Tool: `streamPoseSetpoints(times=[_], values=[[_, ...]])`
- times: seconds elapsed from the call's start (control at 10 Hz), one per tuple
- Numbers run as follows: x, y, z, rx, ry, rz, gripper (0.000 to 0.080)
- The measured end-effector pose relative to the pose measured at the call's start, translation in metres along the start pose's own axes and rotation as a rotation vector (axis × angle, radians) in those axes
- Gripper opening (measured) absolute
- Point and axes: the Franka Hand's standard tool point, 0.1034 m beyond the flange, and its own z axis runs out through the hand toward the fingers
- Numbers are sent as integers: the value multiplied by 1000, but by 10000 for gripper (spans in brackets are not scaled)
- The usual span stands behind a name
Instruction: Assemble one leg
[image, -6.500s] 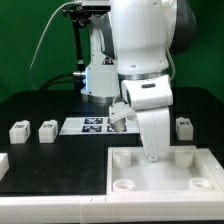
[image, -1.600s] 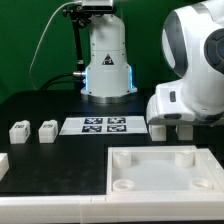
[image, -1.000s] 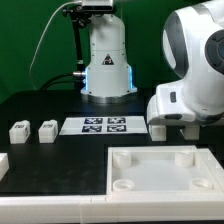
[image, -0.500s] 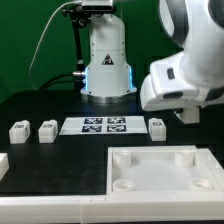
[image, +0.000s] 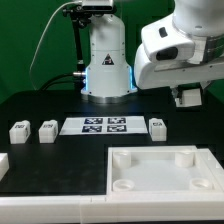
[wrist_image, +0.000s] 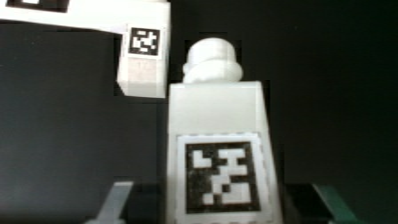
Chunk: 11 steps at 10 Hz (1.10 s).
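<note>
One leg (wrist_image: 222, 150) is pinched in the gripper (image: 188, 98), aloft at three o'clock in the exterior view. Three more are seen on the table (image: 60, 105): a second leg (image: 157, 126) at four o'clock, a third leg (image: 47, 131) and fourth leg (image: 17, 131) at nine. One tray (image: 150, 152) is laid at five.

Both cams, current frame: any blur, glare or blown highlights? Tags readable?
Exterior view: even light; the white shell of the arm is close to blown out, and there is a blue glow on its base. Wrist view: soft overall; the leg fills the lower middle of the frame, its tag blurred yet recognisable; the gripper fingers are dim at the edge; the second leg is bright, its tag small but distinct.
</note>
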Motion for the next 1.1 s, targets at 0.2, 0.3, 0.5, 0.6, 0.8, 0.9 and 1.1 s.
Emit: streamPoseSetpoints(times=[0.2, 0.3, 0.5, 0.6, 0.8, 0.9, 1.1], values=[[40, 14, -41, -14, 242, -80, 291], [53, 16, -63, -21, 355, -86, 291], [61, 16, -74, -26, 585, -87, 291], [60, 19, -70, -32, 683, -85, 291], [61, 22, -70, -36, 846, -85, 291], [60, 23, -68, -37, 879, -85, 292], [75, 31, -81, -60, 882, -119, 292]])
